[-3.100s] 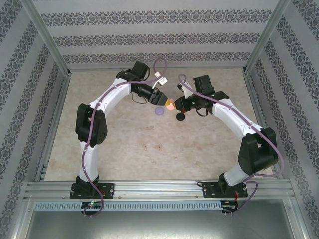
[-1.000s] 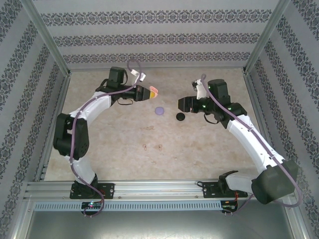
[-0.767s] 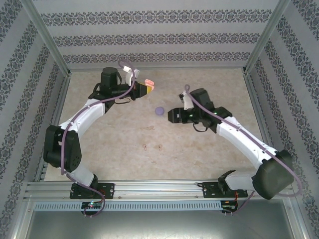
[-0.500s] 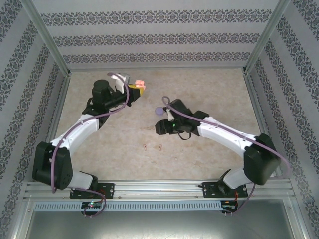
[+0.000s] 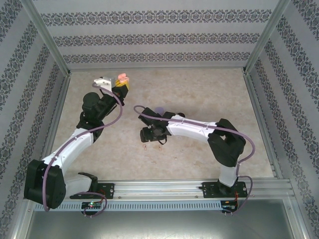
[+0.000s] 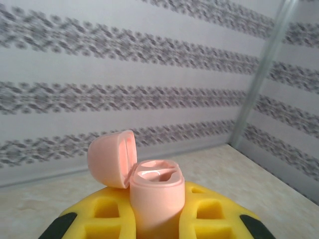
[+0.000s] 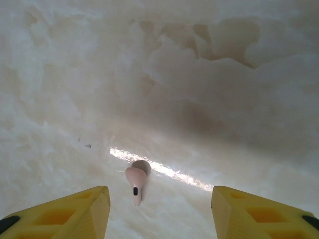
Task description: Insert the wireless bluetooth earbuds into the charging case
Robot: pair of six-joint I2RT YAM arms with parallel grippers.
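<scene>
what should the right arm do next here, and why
Probably lower the right gripper a little and centre it over the pinkish earbud before closing. The earbud lies loose on the table between the open jaws, off-centre and untouched, while the left gripper holds the pink charging case with its lid open.

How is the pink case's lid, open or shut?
Open. The pink case has its lid swung back, baring the sockets inside.

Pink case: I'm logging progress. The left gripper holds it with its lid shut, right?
Not quite. The left gripper holds the pink case, but its lid is open, swung back to one side. The left wrist view shows it.
</scene>
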